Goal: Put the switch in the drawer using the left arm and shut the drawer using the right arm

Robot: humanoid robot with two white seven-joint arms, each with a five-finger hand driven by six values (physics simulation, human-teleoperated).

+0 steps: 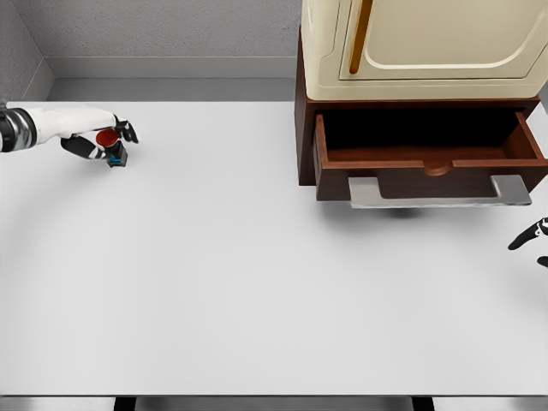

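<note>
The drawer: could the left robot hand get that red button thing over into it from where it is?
Probably yes. The left robot hand is open around the switch far left; the drawer stands open, with bare table between.

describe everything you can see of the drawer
The drawer is dark reddish-brown, wood-like, pulled open from the base of a brown cabinet with a cream upper part. Its interior is dark and looks empty. The front panel has a small curved notch at its top edge and a flat grey metal handle jutting out over the white table. Neither hand touches it.
</note>
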